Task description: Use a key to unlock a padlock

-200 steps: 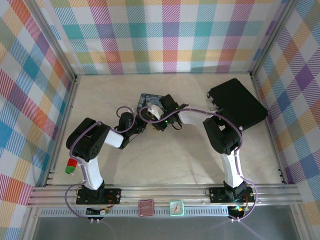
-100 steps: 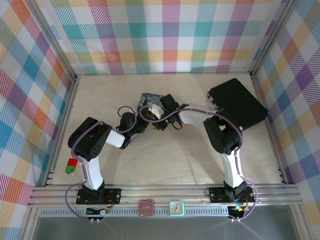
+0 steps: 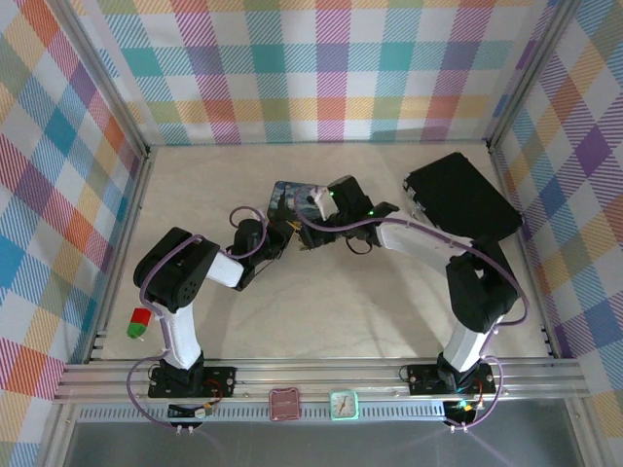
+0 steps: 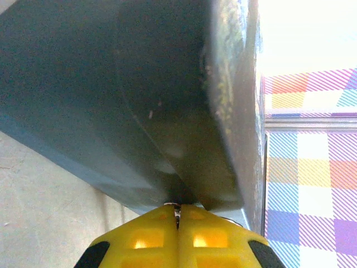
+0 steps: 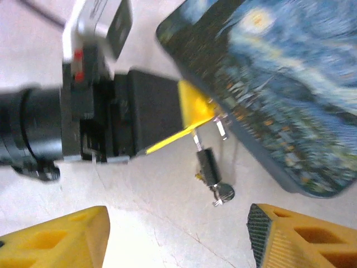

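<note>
Pinching the padlock (image 5: 207,163) by its shackle, left gripper (image 5: 205,120) is clamped beside tin (image 5: 279,89); key (image 5: 223,194) at padlock's lower end; right gripper (image 5: 178,223) spread wide, nearby.

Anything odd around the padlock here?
One thing: the key seems to sit unheld in the bottom of the padlock. The left hand grips its shackle beside the tin; the right hand is open, clear.

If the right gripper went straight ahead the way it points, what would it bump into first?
Probably the key, sticking out of the padlock's near end, right ahead of the open right gripper. The left gripper holds the padlock beside the painted tin. Depth is hard to judge.
</note>
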Robot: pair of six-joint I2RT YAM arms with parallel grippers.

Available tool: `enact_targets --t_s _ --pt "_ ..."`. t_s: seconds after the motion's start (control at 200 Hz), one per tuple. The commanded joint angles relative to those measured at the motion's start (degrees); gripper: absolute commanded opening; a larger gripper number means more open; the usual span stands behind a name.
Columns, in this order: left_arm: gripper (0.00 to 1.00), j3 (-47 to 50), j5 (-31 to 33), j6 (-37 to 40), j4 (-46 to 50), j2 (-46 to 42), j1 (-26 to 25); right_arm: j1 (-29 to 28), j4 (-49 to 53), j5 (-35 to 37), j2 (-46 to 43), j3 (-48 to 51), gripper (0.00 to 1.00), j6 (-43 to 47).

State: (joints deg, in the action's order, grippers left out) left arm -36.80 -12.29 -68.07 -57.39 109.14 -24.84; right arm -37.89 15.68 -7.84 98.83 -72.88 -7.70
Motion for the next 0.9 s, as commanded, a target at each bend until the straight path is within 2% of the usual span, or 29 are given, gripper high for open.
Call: enact_targets --t_s 0.0,0.295,0.445,0.69,0.895 --pt "0.00 0.41 0.96 0.84 -0.40 0.62 0.02 3.22 6.30 10.17 2.45 -6.30 0.67 -15.73" --pt "0.00 0.51 1.03 0.74 -1.06 0.33 -0.03 3.90 6.34 18.35 13.48 -15.25 0.67 -20.76" --pt "0.00 0.69 1.31 0.92 -1.32 0.09 -0.03 3.93 4.85 18.07 16.44 -15.80 0.67 -22.37" --pt "0.00 2.59 2.68 -0.47 -4.57 1.16 0.86 4.01 2.24 19.25 16.61 -9.07 0.65 -28.83" --pt "0.00 5.19 6.73 -0.70 -7.15 0.64 2.34 4.13 -0.39 20.12 15.52 -4.21 0.65 -32.41"
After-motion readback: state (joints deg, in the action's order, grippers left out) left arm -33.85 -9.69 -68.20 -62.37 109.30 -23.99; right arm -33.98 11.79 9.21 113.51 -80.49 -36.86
